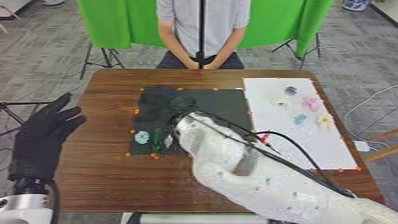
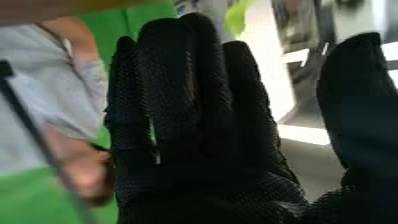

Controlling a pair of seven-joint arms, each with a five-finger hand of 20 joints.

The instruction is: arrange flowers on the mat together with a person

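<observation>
Centrally, the right hand [image 1: 184, 103], fingers straight, is over the black mat [image 1: 224, 99], with a pale flower [image 1: 142, 137] at the mat's eight o'clock. More flowers [image 1: 311, 104] (one pink) lie on the white sheet [image 1: 269, 95], three o'clock. Left hand [image 1: 40, 140]: open, the bench's [image 1: 107, 105] nine o'clock.

Softly, evenly bright in head view, palest on the white sheet [image 1: 263, 91]. In right wrist view, blown out to white in patches behind deep black foreground.
</observation>
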